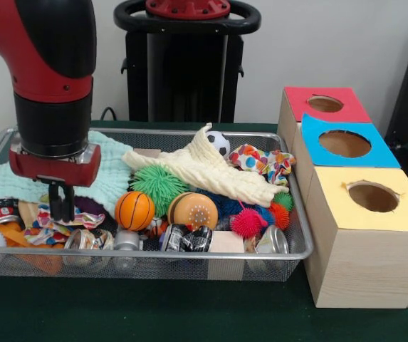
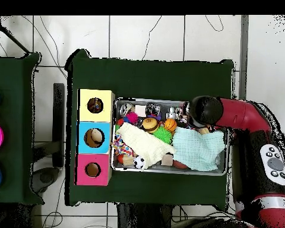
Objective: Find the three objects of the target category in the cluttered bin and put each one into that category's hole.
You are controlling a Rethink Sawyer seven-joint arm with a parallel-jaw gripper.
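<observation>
The wire mesh bin (image 1: 189, 254) is full of clutter. One polka-dot cloth (image 1: 43, 217) lies at its front left corner in the front view. My gripper (image 1: 61, 214) points straight down onto it, its fingers close together with their tips in the fabric. A second polka-dot cloth (image 1: 264, 162) lies at the bin's right end, next to the boxes; it also shows in the overhead view (image 2: 117, 142). A third is hidden. The yellow-topped box's hole (image 1: 372, 197) is the nearest of the three holes; it also shows in the overhead view (image 2: 95, 105). In the overhead view the arm (image 2: 204, 111) hides the gripper.
A mint green cloth (image 1: 111, 174) and a cream knitted cloth (image 1: 204, 171) cover the bin's middle. A small basketball (image 1: 134, 210), spiky balls, tins and wooden blocks lie around them. The blue-topped box (image 1: 344, 143) and the red-topped box (image 1: 325, 104) stand behind the yellow one.
</observation>
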